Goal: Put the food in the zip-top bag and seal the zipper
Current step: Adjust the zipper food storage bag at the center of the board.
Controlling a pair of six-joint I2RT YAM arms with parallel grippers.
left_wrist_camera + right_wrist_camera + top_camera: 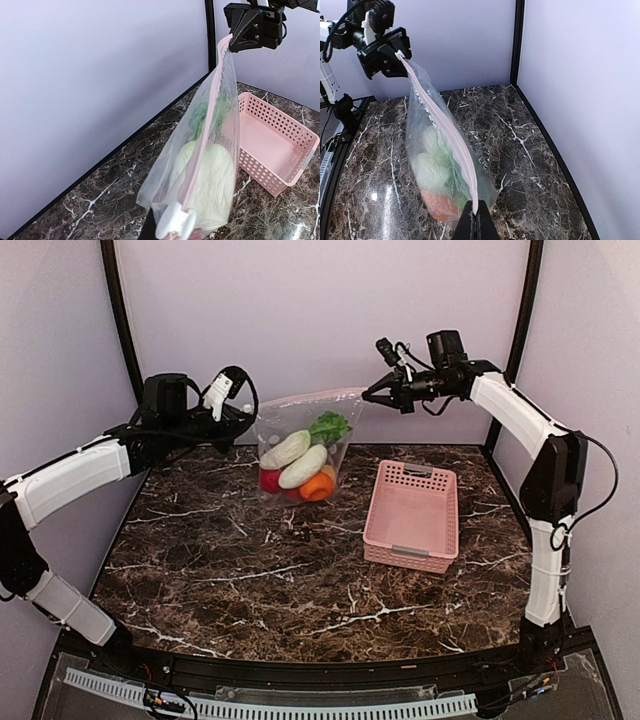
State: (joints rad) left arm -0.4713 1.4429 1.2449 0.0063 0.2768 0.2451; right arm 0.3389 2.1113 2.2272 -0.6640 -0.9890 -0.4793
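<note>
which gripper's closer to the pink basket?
Right. The right gripper hangs raised just past the basket's far-left corner, shut on the bag; the left gripper grips the bag's opposite end, farther left.

Basket (405,558): pink plastic, rectangular, with rows of small holes in its walls and a greyish tab on each short end. It stands flat on the right half of the table, turned a little.
Table (250,575): dark brown stone look with white veins. The surface is glossy and shows bright spots of light.
Walls (300,310): plain, pale lilac, at the back and on both sides.
Posts (120,310): two, black and thin, one at each rear corner where the walls meet.
Strip (300,706): white, slotted, running along the near edge below the table's black rim.
</note>
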